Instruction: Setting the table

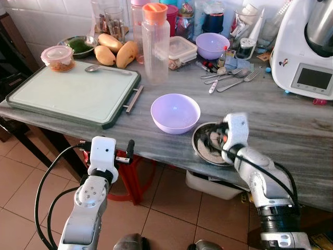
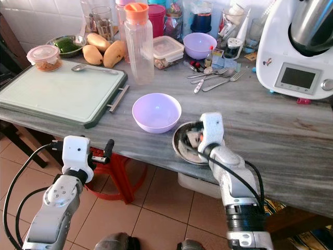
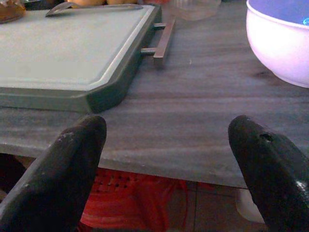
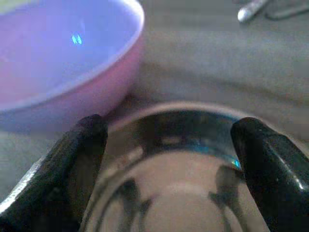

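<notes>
Up at the near edge of the grey stone counter (image 1: 291,130), the right arm bends in from the lower right, its right gripper (image 4: 169,159) reaching down over the steel bowl (image 1: 203,148). Its two black fingers (image 4: 77,159) stand spread wide, both over the inside of the bowl, and the pictures do not settle whether they touch the metal. That steel bowl sits at the counter's near edge, just right of the lilac bowl (image 1: 175,112) and close to it.

Lower and to the left, the left arm rises from below the counter, with the left gripper (image 3: 169,154) held level with the counter edge and pointing at it. Its fingers (image 3: 63,169) are also parted, holding nothing, well apart from the lilac bowl.

Farther left lies a green cutting board (image 1: 73,94) with a spoon (image 1: 106,68) on its far end. Behind the lilac bowl stands a clear bottle with an orange cap (image 1: 155,44), and loose cutlery (image 1: 229,78) lies to the far right of it.
</notes>
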{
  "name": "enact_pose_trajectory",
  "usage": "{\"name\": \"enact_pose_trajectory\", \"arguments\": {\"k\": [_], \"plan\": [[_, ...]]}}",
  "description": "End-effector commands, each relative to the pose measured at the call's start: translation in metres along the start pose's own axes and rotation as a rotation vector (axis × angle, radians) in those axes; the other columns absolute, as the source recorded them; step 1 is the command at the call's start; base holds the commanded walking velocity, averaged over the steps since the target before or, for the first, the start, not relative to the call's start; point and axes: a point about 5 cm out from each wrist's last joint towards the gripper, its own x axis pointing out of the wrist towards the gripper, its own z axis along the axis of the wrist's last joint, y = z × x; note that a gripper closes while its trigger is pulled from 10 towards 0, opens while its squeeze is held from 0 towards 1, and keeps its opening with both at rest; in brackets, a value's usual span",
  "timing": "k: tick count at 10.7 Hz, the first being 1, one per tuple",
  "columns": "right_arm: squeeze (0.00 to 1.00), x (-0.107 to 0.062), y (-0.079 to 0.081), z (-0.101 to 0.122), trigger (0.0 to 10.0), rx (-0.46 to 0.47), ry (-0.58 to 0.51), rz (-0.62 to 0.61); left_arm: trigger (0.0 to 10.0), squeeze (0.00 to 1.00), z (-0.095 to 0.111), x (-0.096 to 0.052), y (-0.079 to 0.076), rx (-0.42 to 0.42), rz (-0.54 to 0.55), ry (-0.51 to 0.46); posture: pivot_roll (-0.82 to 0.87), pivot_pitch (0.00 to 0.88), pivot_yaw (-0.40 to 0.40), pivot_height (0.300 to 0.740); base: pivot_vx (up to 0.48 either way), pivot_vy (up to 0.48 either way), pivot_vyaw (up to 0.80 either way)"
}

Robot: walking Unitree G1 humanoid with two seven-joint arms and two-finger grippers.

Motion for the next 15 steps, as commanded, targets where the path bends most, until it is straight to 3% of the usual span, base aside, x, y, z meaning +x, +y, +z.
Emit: {"name": "enact_pose_trajectory", "arguments": {"k": [1, 4, 6, 9, 11, 15], "plan": [[0.00, -0.002, 0.000, 0.011, 10.0, 0.009, -0.059, 0.003, 10.0, 0.00, 0.004, 0.002, 0.003, 0.004, 0.013, -0.012, 0.03, 0.000, 0.010, 0.740, 0.000, 0.000, 0.00], [0.00, -0.018, -0.001, 0.032, 10.0, 0.039, -0.246, -0.021, 10.0, 0.00, 0.014, -0.004, 0.009, 0.001, 0.067, -0.088, 0.03, 0.000, 0.009, 0.740, 0.000, 0.000, 0.00], [0.00, -0.039, 0.001, 0.033, 10.0, -0.048, -0.370, -0.099, 10.0, 0.00, 0.014, -0.003, 0.011, -0.018, 0.098, -0.092, 0.01, 0.000, 0.012, 0.740, 0.000, 0.000, 0.00], [0.00, -0.054, 0.002, 0.013, 10.0, -0.060, -0.348, -0.195, 10.0, 0.00, 0.022, 0.007, 0.013, -0.076, 0.118, -0.103, -0.01, 0.000, 0.027, 0.740, 0.000, 0.000, -0.27], [0.00, -0.054, 0.004, 0.011, 10.0, -0.064, -0.361, -0.199, 10.0, 0.00, 0.023, 0.008, 0.011, -0.088, 0.116, -0.103, -0.01, 0.000, 0.025, 0.740, -0.122, 0.000, -0.80], [0.00, -0.052, 0.008, 0.009, 10.0, -0.080, -0.359, -0.184, 10.0, 0.00, 0.022, 0.007, 0.014, -0.110, 0.138, -0.091, 0.00, 0.000, 0.014, 0.740, -0.330, 0.000, 0.00]]}}
